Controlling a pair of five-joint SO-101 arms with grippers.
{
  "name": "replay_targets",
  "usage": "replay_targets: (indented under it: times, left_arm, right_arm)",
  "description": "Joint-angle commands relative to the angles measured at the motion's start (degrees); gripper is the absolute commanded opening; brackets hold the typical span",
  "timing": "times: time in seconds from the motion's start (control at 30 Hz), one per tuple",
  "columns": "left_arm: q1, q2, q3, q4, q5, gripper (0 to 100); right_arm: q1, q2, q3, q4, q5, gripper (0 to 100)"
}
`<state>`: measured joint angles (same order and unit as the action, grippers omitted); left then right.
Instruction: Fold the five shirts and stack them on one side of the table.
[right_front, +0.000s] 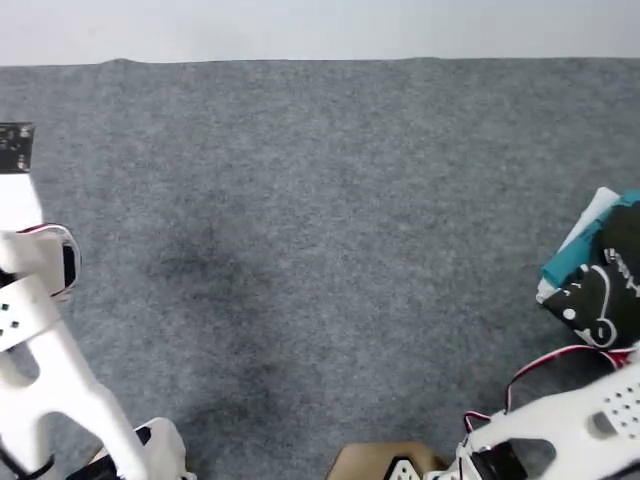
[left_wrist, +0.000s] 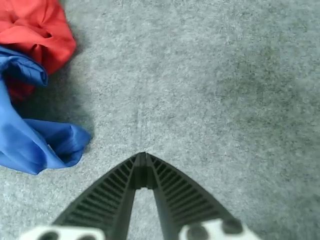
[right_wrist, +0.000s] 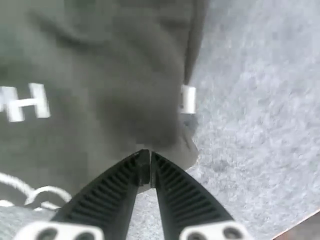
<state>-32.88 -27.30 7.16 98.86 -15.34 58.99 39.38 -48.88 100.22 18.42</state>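
Your right gripper (right_wrist: 145, 157) is clenched and empty, tips over the edge of the folded black shirt (right_wrist: 90, 75), which tops a teal shirt (right_front: 565, 265) at the worktop's (right_front: 320, 200) right edge. Your left gripper (left_wrist: 145, 165), also closed on nothing, hangs over bare felt. Near it lie 2 crumpled ones, the blue shirt (left_wrist: 30, 135) against the red shirt (left_wrist: 40, 25). By my reading more work at the folded stack comes next: carry on there with the right gripper and keep the left where it is.

Stack of folded shirts (right_front: 597, 280): cut off by the high view's right edge; their number cannot be told.
Red shirt (left_wrist: 37, 30): runs out of frame, partly under the blue one.
Blue shirt (left_wrist: 30, 140): cut off at the frame's edge.
Black shirt (right_wrist: 90, 90): blurred, cut off; its white print is unreadable.
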Motion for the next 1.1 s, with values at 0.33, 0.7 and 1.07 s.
replay_targets:
  times: [0.33, 0.7, 1.07]
  left_arm:
    - [0.4, -1.8, -0.4, 0.4, -0.3, 0]
    - [0.3, -1.9, -0.5, 0.6, -0.3, 0]
    - [0.4, -1.9, -0.5, 0.6, -0.3, 0]
  right_arm:
    - [-14.7, -1.7, -3.0, 1.5, -9.1, 1.0]
    - [-21.7, 10.1, -11.0, -2.4, -14.1, 1.0]
    - [-24.7, 10.7, -24.4, 0.1, -14.0, 1.0]
